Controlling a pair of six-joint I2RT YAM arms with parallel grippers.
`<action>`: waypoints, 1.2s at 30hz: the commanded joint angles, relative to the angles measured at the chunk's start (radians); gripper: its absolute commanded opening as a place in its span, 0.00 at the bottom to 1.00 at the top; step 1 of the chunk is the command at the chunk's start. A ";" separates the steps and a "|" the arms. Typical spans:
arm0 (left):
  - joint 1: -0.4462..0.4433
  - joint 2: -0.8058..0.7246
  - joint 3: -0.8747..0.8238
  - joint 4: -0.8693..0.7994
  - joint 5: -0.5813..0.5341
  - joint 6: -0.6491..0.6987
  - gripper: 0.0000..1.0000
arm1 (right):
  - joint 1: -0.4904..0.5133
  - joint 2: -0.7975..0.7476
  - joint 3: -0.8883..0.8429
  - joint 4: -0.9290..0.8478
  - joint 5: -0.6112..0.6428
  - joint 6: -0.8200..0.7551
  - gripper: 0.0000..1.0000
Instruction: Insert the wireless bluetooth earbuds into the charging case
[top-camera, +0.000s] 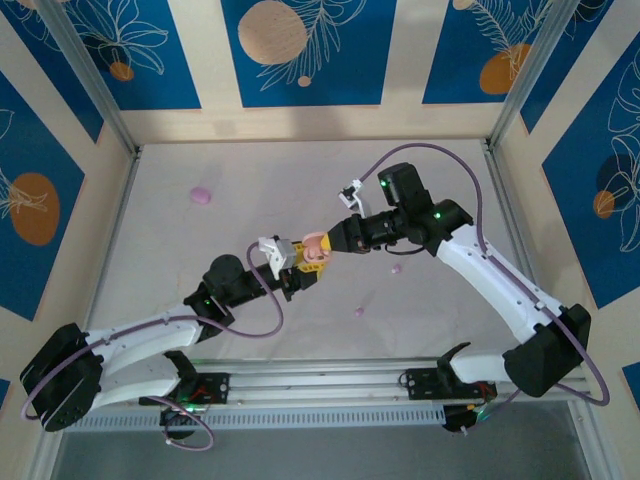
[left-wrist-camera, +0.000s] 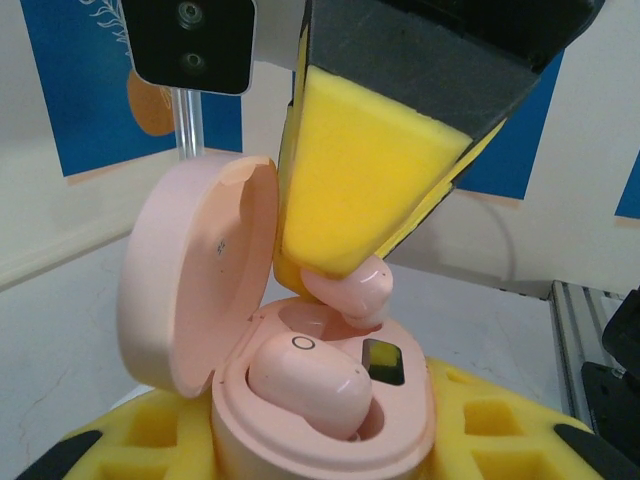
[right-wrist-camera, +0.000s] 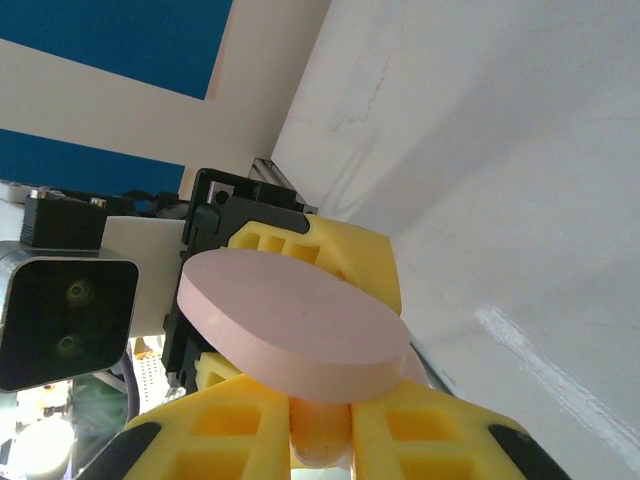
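Just at open case (left-wrist-camera: 285, 452) — pink earbud (left-wrist-camera: 350, 290) (pinched)

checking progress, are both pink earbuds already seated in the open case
No, one earbud sits in the case while the right tool pinches the other earbud over the empty slot.

Wide open across the far and left table (top-camera: 250, 170) save one purple lump (top-camera: 200, 194), tight at centre around left end effector (top-camera: 296, 268) and right end effector (top-camera: 332, 246) nose to nose, pink case (left-wrist-camera: 405, 420) walled on one side by its raised lid (left-wrist-camera: 195, 275), mouth crowded by the pinched pink bud (left-wrist-camera: 352, 290), near right dotted with one purple bud (top-camera: 396, 268) and a second purple bud (top-camera: 358, 311).
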 joint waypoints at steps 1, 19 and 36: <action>-0.012 0.002 0.007 0.093 0.032 -0.023 0.33 | 0.000 -0.015 -0.010 0.013 0.057 -0.014 0.20; -0.012 0.009 0.004 0.108 0.028 -0.027 0.33 | 0.057 -0.014 0.016 -0.013 0.189 -0.040 0.20; -0.012 0.001 0.002 0.101 0.026 -0.020 0.33 | 0.059 -0.029 0.022 -0.039 0.236 -0.045 0.28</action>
